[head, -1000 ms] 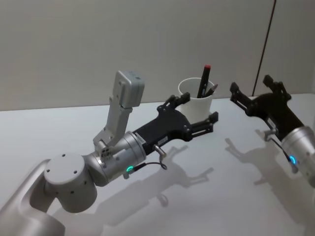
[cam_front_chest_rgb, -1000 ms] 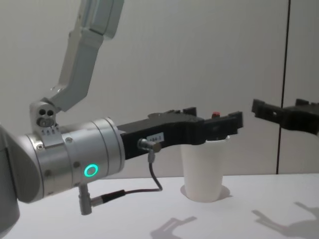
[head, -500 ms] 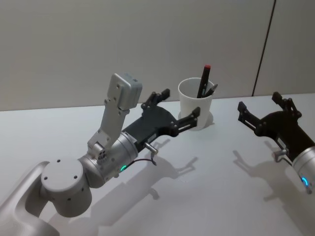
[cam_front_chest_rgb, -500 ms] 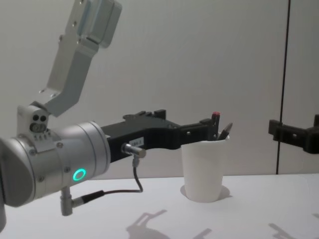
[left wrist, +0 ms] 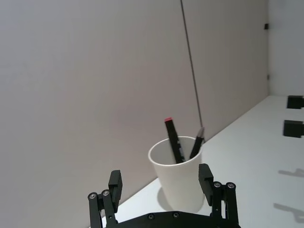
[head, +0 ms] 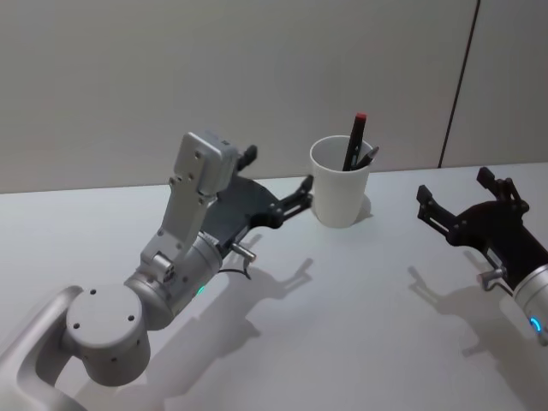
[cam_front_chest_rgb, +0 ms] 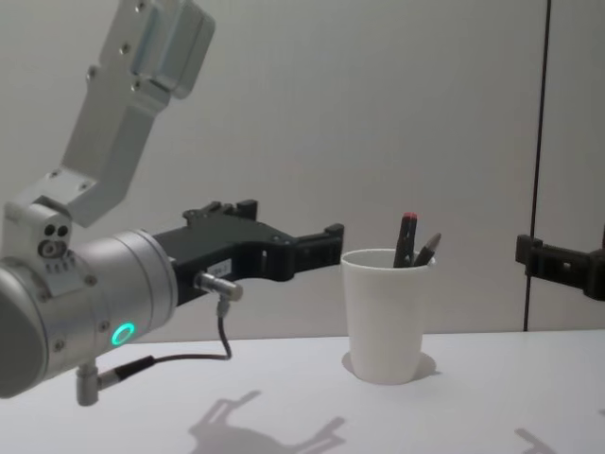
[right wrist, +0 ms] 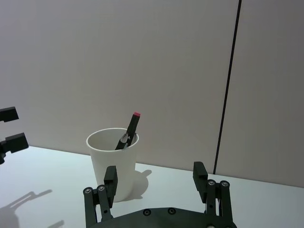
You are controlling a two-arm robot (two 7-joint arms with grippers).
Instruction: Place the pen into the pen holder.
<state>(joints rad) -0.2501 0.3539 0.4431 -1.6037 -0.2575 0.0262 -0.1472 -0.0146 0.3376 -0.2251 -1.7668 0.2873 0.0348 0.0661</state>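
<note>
The pen [head: 354, 140], black with a red cap, stands tilted inside the pen holder [head: 340, 193], its top sticking above the rolled rim beside a second, shorter dark pen [head: 366, 157]. The white cup sits upright on the tabletop [head: 360, 317], near the wall [head: 171, 77] that closes off the far side. Bare white surface lies open in front of the cup and on both its sides. The left end effector [head: 278, 184] hovers above the tabletop just left of the cup, fingers spread wide, gripping nothing and not touching the cup. The right end effector [head: 462, 201] hangs well to the cup's right, likewise spread wide and empty.
</note>
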